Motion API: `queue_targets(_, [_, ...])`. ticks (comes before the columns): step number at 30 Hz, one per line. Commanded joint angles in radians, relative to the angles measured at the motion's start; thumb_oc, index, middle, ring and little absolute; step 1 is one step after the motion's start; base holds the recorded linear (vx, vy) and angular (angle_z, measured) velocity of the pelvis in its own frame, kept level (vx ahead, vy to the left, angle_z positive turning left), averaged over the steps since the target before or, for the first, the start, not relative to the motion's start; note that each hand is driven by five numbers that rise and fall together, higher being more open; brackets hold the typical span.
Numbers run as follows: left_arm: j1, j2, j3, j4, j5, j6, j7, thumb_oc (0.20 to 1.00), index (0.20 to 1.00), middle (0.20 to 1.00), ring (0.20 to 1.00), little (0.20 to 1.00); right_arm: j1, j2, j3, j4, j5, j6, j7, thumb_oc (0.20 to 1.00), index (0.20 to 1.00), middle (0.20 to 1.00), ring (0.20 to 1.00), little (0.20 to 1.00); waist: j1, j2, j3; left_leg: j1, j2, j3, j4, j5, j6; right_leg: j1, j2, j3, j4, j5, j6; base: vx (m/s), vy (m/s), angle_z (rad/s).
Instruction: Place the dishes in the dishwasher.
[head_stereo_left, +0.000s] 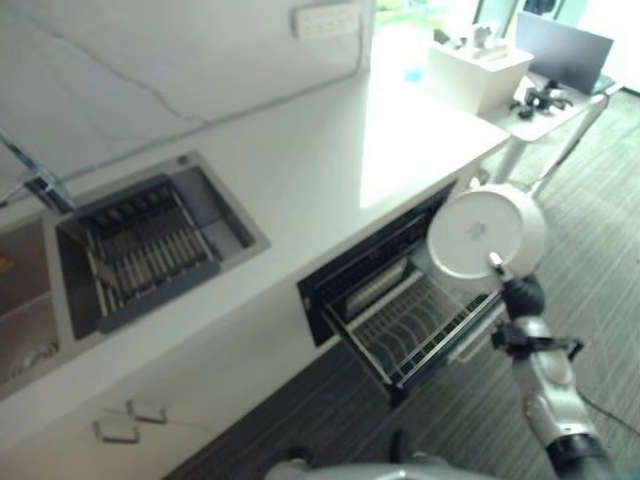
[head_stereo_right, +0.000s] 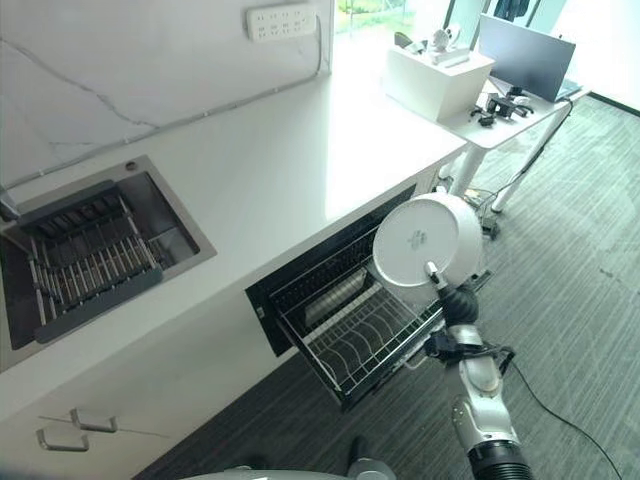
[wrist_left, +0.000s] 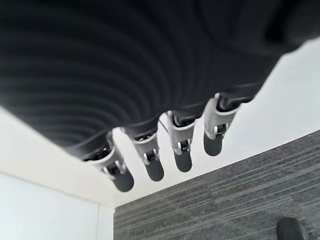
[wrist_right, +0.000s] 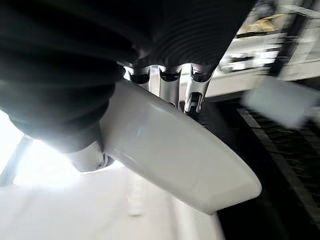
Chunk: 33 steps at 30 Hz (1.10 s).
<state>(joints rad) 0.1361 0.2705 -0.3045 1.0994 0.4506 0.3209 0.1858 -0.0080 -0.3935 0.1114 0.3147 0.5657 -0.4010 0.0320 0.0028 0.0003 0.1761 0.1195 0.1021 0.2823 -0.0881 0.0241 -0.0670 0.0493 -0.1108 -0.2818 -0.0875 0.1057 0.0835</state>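
Above the pulled-out dishwasher rack (head_stereo_right: 350, 335), your right hand (head_stereo_right: 452, 300) is clamped on the rim of one white dish (head_stereo_right: 425, 248), thumb on one face and fingers (wrist_right: 194, 97) behind the other, holding it nearly upright with its underside towards the head camera. To seat it well, I would bring it down edge-first, line its rim up with a gap between the wire tines, and let go only once the rack bears it; a tilted entry could make it slide or knock the wires. Your left hand (wrist_left: 165, 160) hangs idle with its fingers straight and apart, holding nothing. Count: one dish in hand, one rack drawn out of the dishwasher (head_stereo_right: 300, 285) under the white table (head_stereo_right: 280, 150), and no dishes that I can make out in the rack.
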Motion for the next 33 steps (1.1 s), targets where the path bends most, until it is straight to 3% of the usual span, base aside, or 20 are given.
queue_targets(1, [-0.061, 0.025, 0.017, 0.06, -0.041, 0.011, 0.013, 1.0, 1.0, 1.0, 1.0, 1.0, -0.103, 0.004, -0.035, -0.049, -0.012, -0.076, 0.016, 0.2, 0.2, 0.2, 0.2, 0.2, 0.01, -0.006, 0.019, -0.037, -0.016, -0.081, 0.001, -0.052, 0.039, 0.052, -0.046, -0.022, 0.109, -0.17, 0.047, -0.02, 0.076, 0.05])
queue_targets(6, [-0.064, 0.025, 0.019, 0.07, -0.064, -0.009, 0.013, 1.0, 1.0, 1.0, 1.0, 1.0, -0.114, -0.008, 0.002, 0.05, -0.11, -0.05, -0.003, 0.2, 0.2, 0.2, 0.2, 0.2, 0.025, -0.002, 0.03, -0.049, -0.02, -0.103, 0.001, -0.047, 0.037, 0.055, -0.045, -0.026, 0.11, -0.172, 0.043, -0.02, 0.047, 0.1])
queue_targets(10, [-0.07, 0.028, 0.014, 0.073, -0.058, -0.014, 0.004, 1.0, 1.0, 1.0, 1.0, 1.0, -0.147, -0.026, 0.036, 0.134, -0.192, 0.003, -0.082, 0.2, 0.2, 0.2, 0.2, 0.2, 0.046, -0.001, 0.033, -0.058, -0.024, -0.131, 0.001, -0.044, 0.035, 0.061, -0.041, -0.03, 0.119, -0.182, 0.038, -0.01, 0.035, 0.17])
queue_targets(13, [-0.072, 0.03, 0.006, 0.067, -0.077, -0.013, -0.007, 1.0, 1.0, 1.0, 1.0, 1.0, -0.188, -0.056, 0.067, 0.195, -0.364, 0.098, -0.239, 0.2, 0.2, 0.2, 0.2, 0.2, 0.073, -0.003, 0.044, -0.059, -0.025, -0.145, 0.001, -0.043, 0.034, 0.073, -0.041, -0.045, 0.13, -0.194, 0.033, 0.01, 0.02, 0.23])
queue_targets(16, [-0.079, 0.036, -0.004, 0.066, -0.072, -0.008, -0.027, 1.0, 1.0, 1.0, 1.0, 1.0, -0.236, -0.084, 0.096, 0.236, -0.498, 0.163, -0.291, 0.2, 0.2, 0.2, 0.2, 0.2, 0.093, -0.003, 0.052, -0.063, -0.024, -0.15, 0.001, -0.039, 0.034, 0.071, -0.044, -0.058, 0.142, -0.197, 0.032, 0.01, 0.009, 0.08])
queue_targets(20, [-0.106, 0.071, -0.027, 0.06, -0.073, -0.006, -0.052, 1.0, 1.0, 1.0, 1.0, 1.0, -0.353, -0.165, 0.188, 0.293, -0.746, 0.33, -0.35, 0.2, 0.2, 0.2, 0.2, 0.2, 0.13, -0.013, 0.07, -0.075, -0.022, -0.157, 0.003, -0.034, 0.035, 0.065, -0.045, -0.075, 0.151, -0.195, 0.033, 0.02, -0.021, 0.06])
queue_targets(23, [-0.126, 0.092, -0.028, 0.062, -0.076, -0.012, -0.062, 1.0, 1.0, 1.0, 1.0, 1.0, -0.437, -0.186, 0.25, 0.325, -0.827, 0.391, -0.35, 0.2, 0.2, 0.2, 0.2, 0.2, 0.151, -0.025, 0.087, -0.086, -0.023, -0.17, 0.013, -0.032, 0.039, 0.058, -0.042, -0.079, 0.162, -0.192, 0.033, 0.01, -0.066, 0.12])
queue_targets(26, [-0.141, 0.123, -0.038, 0.061, -0.023, -0.014, -0.072, 1.0, 1.0, 1.0, 1.0, 1.0, -0.516, -0.196, 0.329, 0.373, -1.014, 0.427, -0.353, 0.2, 0.2, 0.2, 0.2, 0.2, 0.173, -0.039, 0.105, -0.094, -0.022, -0.186, 0.02, -0.031, 0.042, 0.055, -0.036, -0.081, 0.179, -0.195, 0.032, 0.06, -0.094, 0.09])
queue_targets(33, [-0.208, 0.17, -0.074, 0.071, -0.05, -0.014, -0.069, 1.0, 1.0, 1.0, 1.0, 1.0, -0.651, -0.198, 0.446, 0.537, -1.027, 0.439, -0.347, 0.2, 0.2, 0.2, 0.2, 0.2, 0.208, -0.057, 0.158, -0.15, -0.029, -0.221, 0.049, -0.03, 0.054, 0.02, -0.023, -0.072, 0.194, -0.19, 0.031, -0.04, -0.074, 0.13])
